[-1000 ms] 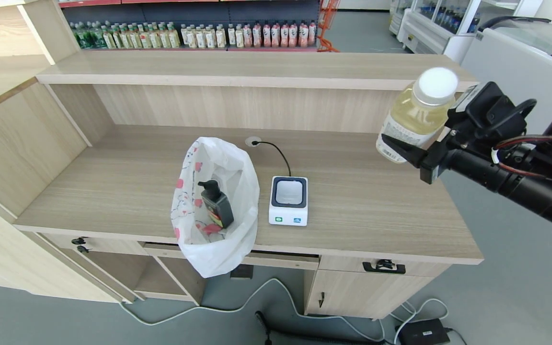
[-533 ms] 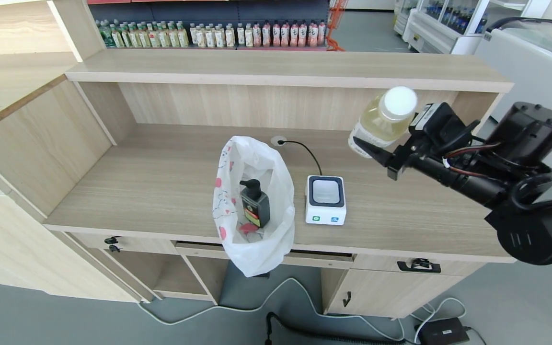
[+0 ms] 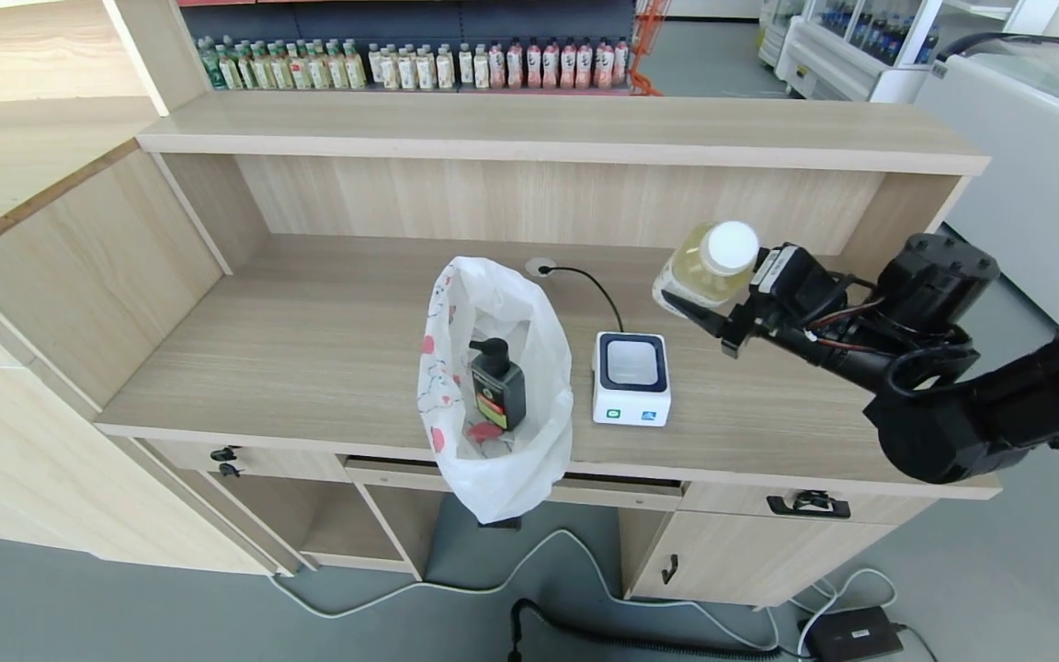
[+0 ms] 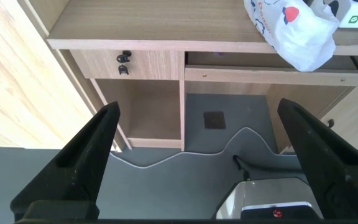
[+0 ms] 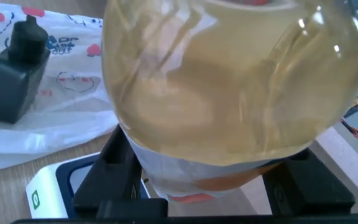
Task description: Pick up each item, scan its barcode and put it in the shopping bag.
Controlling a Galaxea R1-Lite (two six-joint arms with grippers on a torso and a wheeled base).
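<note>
No text legible. Print on bottle (image 3: 704, 272) label, bag (image 3: 442, 368) and dispenser (image 3: 498, 393) label too blurred to read.

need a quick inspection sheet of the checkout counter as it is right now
surface: wooden counter, scanner standing on it beside the shopping bag
job's things: shopping bag open at the counter's front edge, black pump bottle inside; yellow drink bottle held above the counter, right of the scanner
clutter: nothing seen
grippers: right gripper shut on the yellow drink bottle; left gripper open, empty, low before the counter front
cables: scanner cable runs to a hole in the counter; white cable on the floor
surroundings: shelf of drinks behind; freezers to the right
</note>
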